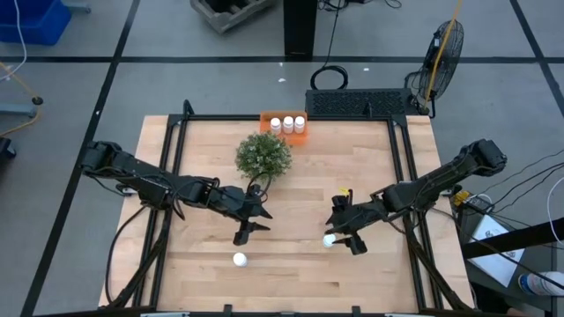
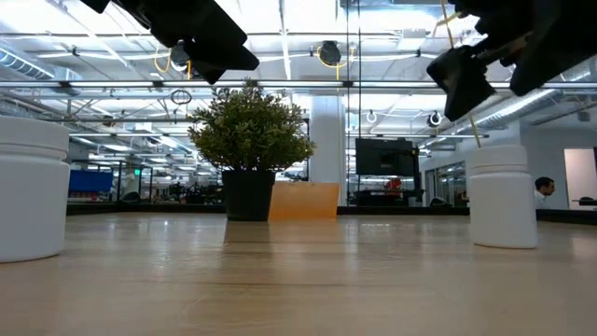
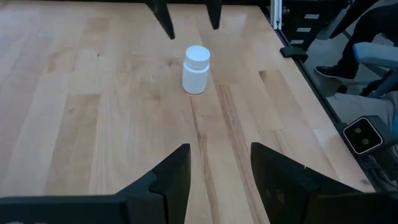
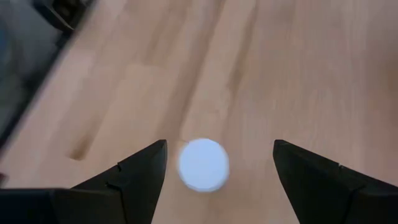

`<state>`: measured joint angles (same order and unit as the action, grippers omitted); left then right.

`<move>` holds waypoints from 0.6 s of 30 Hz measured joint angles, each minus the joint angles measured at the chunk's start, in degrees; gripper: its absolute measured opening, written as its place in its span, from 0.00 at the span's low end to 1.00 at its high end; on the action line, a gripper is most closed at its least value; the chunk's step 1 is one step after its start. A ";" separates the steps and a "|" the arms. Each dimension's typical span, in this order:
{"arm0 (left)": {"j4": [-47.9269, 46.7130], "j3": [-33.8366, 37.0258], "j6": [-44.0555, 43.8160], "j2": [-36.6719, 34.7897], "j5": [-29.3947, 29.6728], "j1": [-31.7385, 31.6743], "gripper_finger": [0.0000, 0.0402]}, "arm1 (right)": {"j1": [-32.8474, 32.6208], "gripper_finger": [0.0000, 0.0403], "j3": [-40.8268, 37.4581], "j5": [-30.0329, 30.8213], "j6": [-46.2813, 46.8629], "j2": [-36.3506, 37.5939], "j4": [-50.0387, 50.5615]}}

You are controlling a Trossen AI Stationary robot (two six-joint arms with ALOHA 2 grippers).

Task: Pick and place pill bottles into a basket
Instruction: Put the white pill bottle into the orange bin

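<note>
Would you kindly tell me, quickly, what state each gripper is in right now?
Left gripper: partly open, holding nothing, above the wooden table.
Right gripper: open, hovering above a small white cylindrical pill bottle, not gripping it.

Desk: pale wood planks, black metal frame along its edges. Floor: grey, crossed by dark lines. Fan: black wire-caged, standing off the desk's far right corner. Black mat: lying just behind the desk's far edge. Blue bin: on the floor at far left. Hall beyond the desk: white ceiling beams with bright strip lights, a white column, a dark screen beside it.
</note>
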<state>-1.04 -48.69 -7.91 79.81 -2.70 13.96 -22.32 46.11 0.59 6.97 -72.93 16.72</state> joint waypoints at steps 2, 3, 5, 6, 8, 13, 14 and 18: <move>-0.13 0.00 -0.07 0.00 0.00 0.00 0.43 | -0.87 0.70 2.06 2.05 -0.74 -1.70 3.44; -0.13 0.00 -0.11 0.00 0.00 0.07 0.43 | -1.36 0.70 3.01 2.68 -1.35 -2.87 4.63; -0.32 0.00 -0.12 0.00 0.00 0.07 0.43 | -2.24 0.70 4.37 2.53 -2.28 -5.36 5.25; -0.35 0.00 -0.11 0.00 0.00 0.07 0.43 | -2.58 0.70 4.75 2.52 -2.33 -6.25 5.54; -0.44 0.00 -0.09 0.00 0.02 0.07 0.43 | -2.83 0.70 5.23 2.52 -2.29 -7.10 5.97; -0.51 0.00 0.09 0.00 0.02 0.07 0.43 | -2.89 0.70 5.28 2.86 -1.55 -8.27 5.86; -0.50 0.00 0.08 0.00 0.02 0.07 0.43 | -2.89 0.70 5.26 3.00 -1.24 -8.55 5.57; -0.50 0.00 0.12 0.00 0.03 0.11 0.43 | -2.92 0.70 5.28 2.52 -1.23 -9.82 5.48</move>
<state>-1.54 -48.69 -7.79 79.81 -2.67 14.06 -25.23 51.39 3.11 5.74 -82.75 22.20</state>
